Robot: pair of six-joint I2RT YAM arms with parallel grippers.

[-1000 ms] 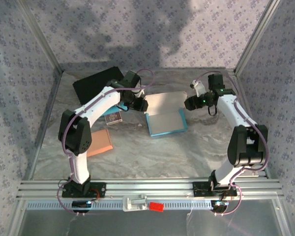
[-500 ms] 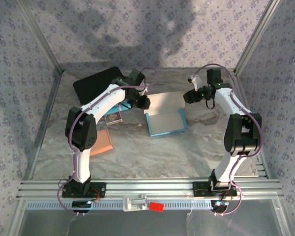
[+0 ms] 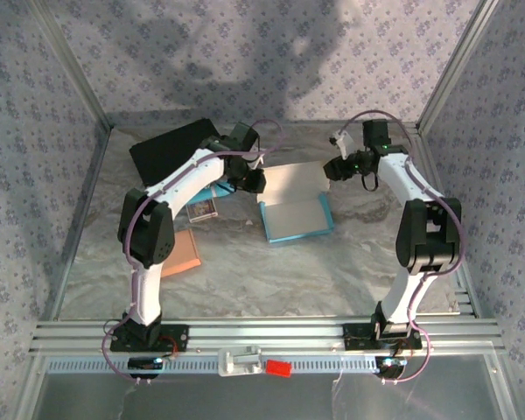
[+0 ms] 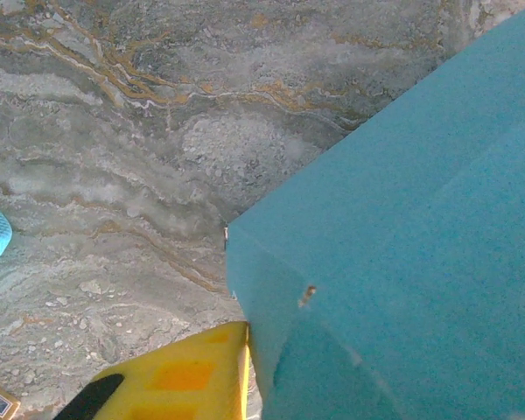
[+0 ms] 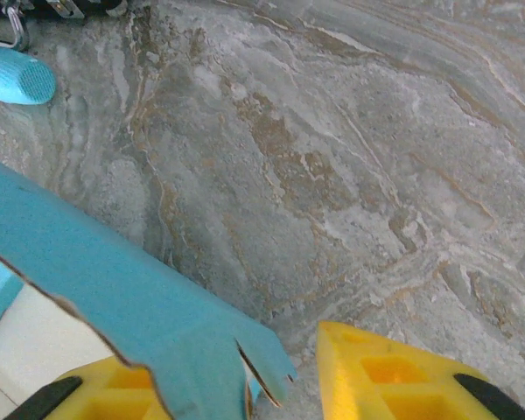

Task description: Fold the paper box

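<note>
**Q:** Where does the paper box lie, and where do the arms meet it?
**A:** Top view. The paper box (image 3: 296, 214), blue outside and pale inside, lies open near the middle of the marble table (image 3: 245, 280). One pale panel reaches toward the far wall. The left gripper (image 3: 252, 181) is at the left edge of that panel, and the right gripper (image 3: 331, 171) is at its right edge.

**Q:** Right gripper: how wide, and on what?
**A:** Right wrist view. Its two yellow fingers (image 5: 394, 376) stand apart. A blue flap (image 5: 114, 289) of the box, notched at its tip, crosses in front of one finger and ends inside the gap. Bare table shows between the flap's tip and the other finger, so the jaws are not clamped on it.

**Q:** Left gripper?
**A:** Left wrist view. One yellow finger (image 4: 188, 376) lies right beside the edge of a blue box wall (image 4: 402, 262). The second finger is hidden behind that wall, so it cannot be told whether the jaws press on it.

**Q:** What else is covered, cut off or unclear?
**A:** A black flat object (image 3: 171, 149) at the far left is partly covered by the left arm. An orange sheet (image 3: 179, 254) runs under that arm's elbow. The print on a small dark card (image 3: 201, 211) is too small to read. In the right wrist view the frame edge cuts a light-blue rounded object (image 5: 17, 74).
</note>
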